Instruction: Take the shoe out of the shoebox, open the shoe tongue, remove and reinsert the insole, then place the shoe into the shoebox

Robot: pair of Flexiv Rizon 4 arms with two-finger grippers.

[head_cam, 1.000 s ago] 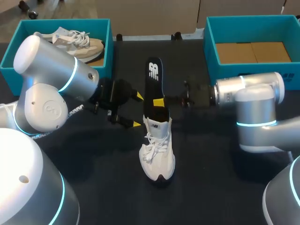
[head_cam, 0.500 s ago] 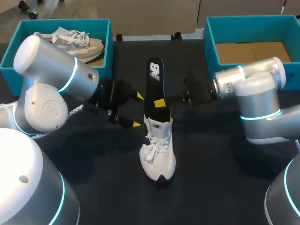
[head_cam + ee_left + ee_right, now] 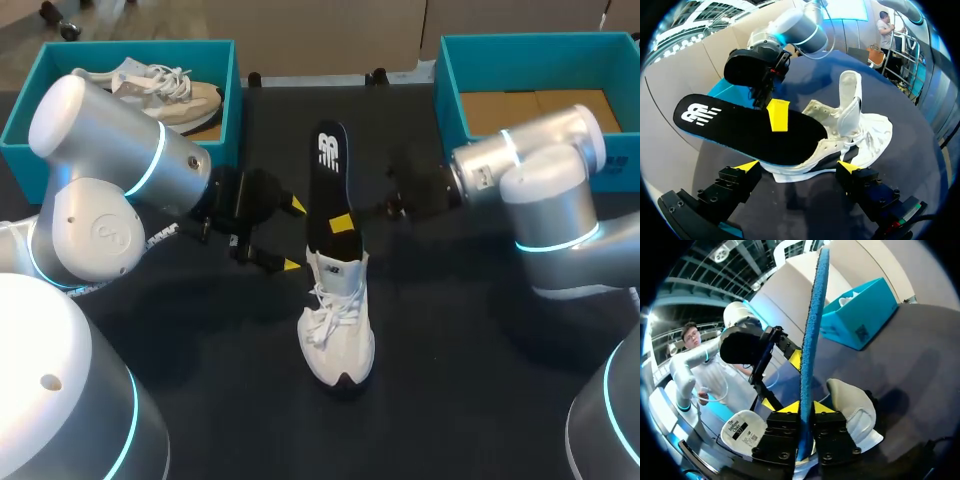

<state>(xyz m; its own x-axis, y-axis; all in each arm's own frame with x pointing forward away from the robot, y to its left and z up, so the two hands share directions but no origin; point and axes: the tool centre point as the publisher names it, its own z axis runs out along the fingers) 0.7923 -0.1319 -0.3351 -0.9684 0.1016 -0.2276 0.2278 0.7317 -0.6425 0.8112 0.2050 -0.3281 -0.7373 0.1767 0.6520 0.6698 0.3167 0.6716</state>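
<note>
Head view: spare shoe [image 3: 160, 88] in L shoebox [image 3: 231, 100], cardboard [image 3: 540, 110] in R shoebox [image 3: 448, 110].

Two shoes are in sight: a white shoe [image 3: 337, 335] on the table [image 3: 480, 400] and a beige shoe [image 3: 160, 88] in the left shoebox [image 3: 233, 95]. There are two teal shoeboxes in all (the right shoebox [image 3: 450, 90] holds brown cardboard [image 3: 540, 110]). One black insole [image 3: 327, 190]. Two arms, each with one gripper: left gripper [image 3: 294, 236], right gripper [image 3: 341, 221]
</note>
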